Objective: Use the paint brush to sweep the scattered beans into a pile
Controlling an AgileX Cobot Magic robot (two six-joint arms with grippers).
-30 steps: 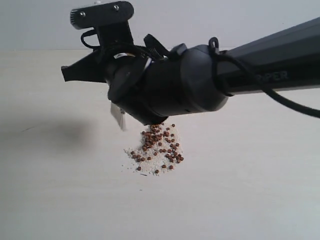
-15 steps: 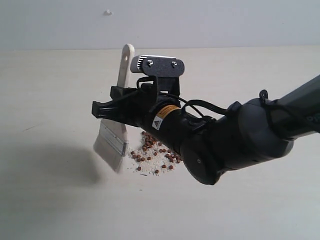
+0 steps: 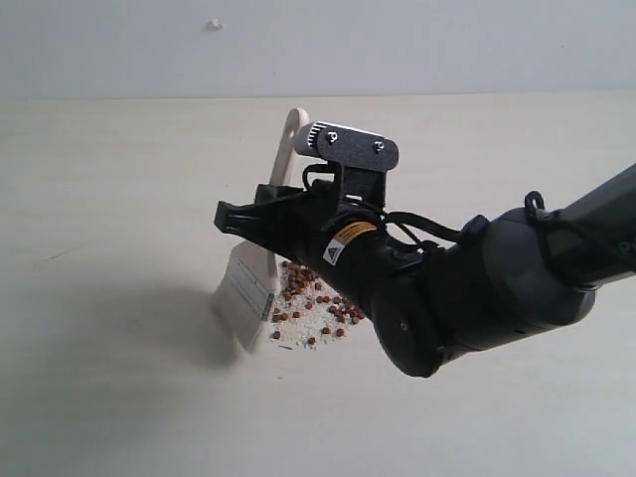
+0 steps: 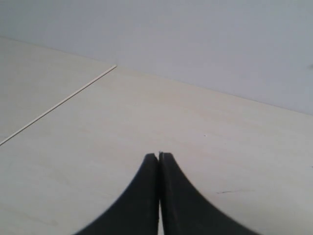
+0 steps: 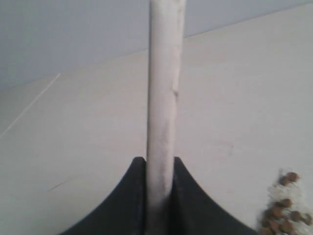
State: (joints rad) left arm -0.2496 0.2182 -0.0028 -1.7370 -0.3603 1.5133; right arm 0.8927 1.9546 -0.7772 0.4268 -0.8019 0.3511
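The brush [image 3: 248, 290] stands steeply. Its long axis runs from the handle end at upper centre of the exterior view down and leftward to the bristles at centre left. The handle leans right and the bristles point down at the bench [image 3: 109, 189]. The bristle tips are at the bench or just over it; whether they touch cannot be told. A soft shadow lies to their left.

The beans [image 3: 316, 306] sit in a loose pile with pale crumbs just right of the bristles, partly hidden by the right arm.

Half a second ago the brush and the right tool [image 3: 231, 217] were further left in the frame, with a clear gap between bristles and pile. Now the bristles are at the pile's left edge. A second ago the arm was higher and hid nearly all the brush. The pile itself looks much the same.

The right tool is clamped on the handle about midway, so the handle end rises above it and the ferrule and bristles hang below. In the right wrist view the handle runs straight out between the two fingers.

The left tool [image 4: 159, 157] has its fingers pressed together over the bench.
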